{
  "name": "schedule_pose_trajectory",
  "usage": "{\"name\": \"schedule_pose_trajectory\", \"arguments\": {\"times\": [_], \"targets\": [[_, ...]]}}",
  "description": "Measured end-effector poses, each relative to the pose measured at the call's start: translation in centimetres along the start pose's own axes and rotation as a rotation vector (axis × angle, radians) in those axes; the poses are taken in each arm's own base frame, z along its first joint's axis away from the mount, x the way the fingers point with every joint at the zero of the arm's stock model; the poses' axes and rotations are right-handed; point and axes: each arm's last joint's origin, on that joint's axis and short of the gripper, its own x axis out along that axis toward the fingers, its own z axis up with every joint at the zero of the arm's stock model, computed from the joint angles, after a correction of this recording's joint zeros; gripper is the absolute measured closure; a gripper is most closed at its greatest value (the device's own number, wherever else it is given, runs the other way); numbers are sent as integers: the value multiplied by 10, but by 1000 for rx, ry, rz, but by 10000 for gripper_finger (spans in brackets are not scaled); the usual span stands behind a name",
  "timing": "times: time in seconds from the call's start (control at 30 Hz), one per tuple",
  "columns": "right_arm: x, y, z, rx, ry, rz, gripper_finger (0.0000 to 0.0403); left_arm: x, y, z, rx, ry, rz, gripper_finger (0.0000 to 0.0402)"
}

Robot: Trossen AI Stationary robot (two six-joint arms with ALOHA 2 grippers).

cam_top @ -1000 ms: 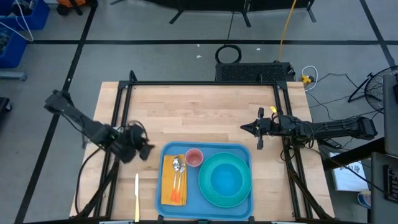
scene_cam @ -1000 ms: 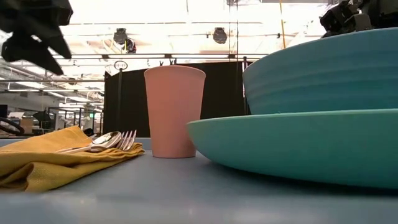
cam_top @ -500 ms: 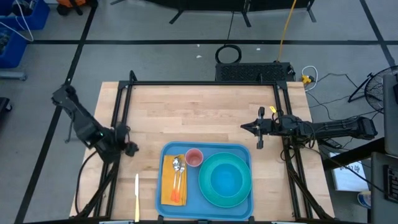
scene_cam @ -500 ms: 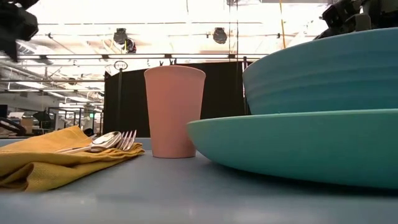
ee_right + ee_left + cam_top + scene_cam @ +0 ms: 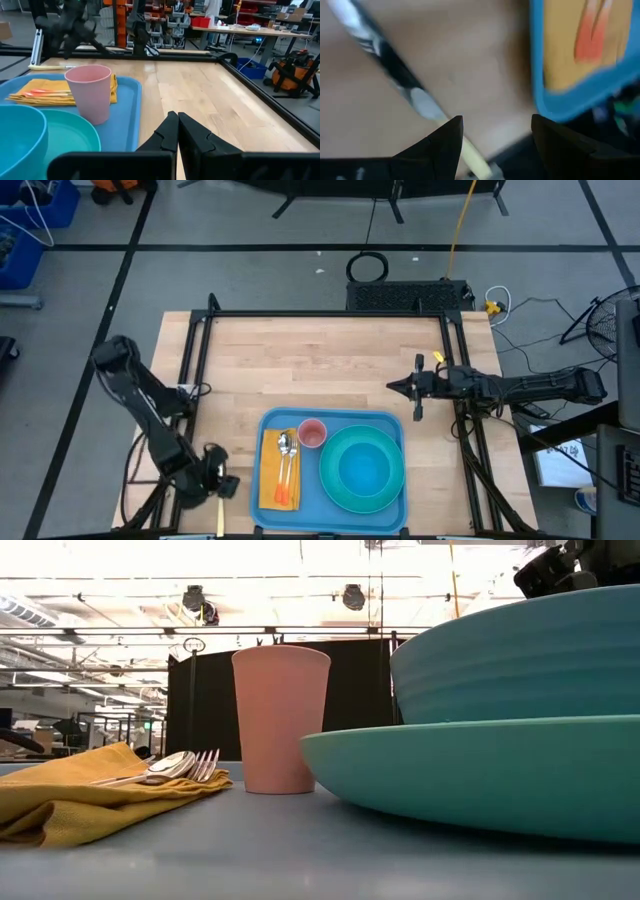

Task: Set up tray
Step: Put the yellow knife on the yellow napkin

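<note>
The blue tray [image 5: 333, 420] lies near the table's near edge. On it are a yellow napkin [image 5: 270, 480] with a spoon and fork [image 5: 286, 465], a pink cup [image 5: 312, 434] and a blue bowl [image 5: 362, 470] on a teal plate [image 5: 335, 492]. A pale-handled knife [image 5: 218, 518] lies on the wood left of the tray. My left gripper [image 5: 215, 485] is open over the knife [image 5: 420, 102], beside the tray's near left corner [image 5: 560, 105]. My right gripper [image 5: 400, 386] is shut, off the tray's far right corner.
A black frame [image 5: 320, 315] runs around the wooden table [image 5: 320, 360]. Bare wood lies beyond the tray's far edge. In the low view the cup [image 5: 280, 720], napkin [image 5: 80, 800] and plate [image 5: 480, 770] fill the foreground. The right wrist view shows the cup [image 5: 90, 92] upright.
My left gripper has swung from beside the tray's far left corner toward the table's near edge, ending over the knife. It has left the low view. My right arm and the things on the tray have kept still.
</note>
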Motion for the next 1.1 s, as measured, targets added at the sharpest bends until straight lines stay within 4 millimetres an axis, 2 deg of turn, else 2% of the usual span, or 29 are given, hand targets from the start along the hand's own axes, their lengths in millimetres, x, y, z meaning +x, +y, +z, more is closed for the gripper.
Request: {"name": "schedule_pose_trajectory", "arguments": {"times": [0.17, 0.43, 0.53, 0.8, 1.03, 1.1], "targets": [[0, 0, 1, 13, -12, 0, 403, 26, 2, -12, -15, 84, 104, 163], [0, 0, 3, 59, -34, -1, 403, 17, 0, -18, 2, 39, 205, 163], [0, 0, 4, 61, -37, 0, 403, 22, 1, -15, 1, -15, 227, 163], [0, 0, 2, 58, -25, 0, 403, 56, 1, -8, -28, -4, 336, 163], [0, 0, 2, 35, -23, 0, 403, 59, -7, 3, -84, -30, 405, 164], [0, 0, 2, 34, -20, 1, 403, 59, -7, 8, -101, -34, 431, 176]]}}
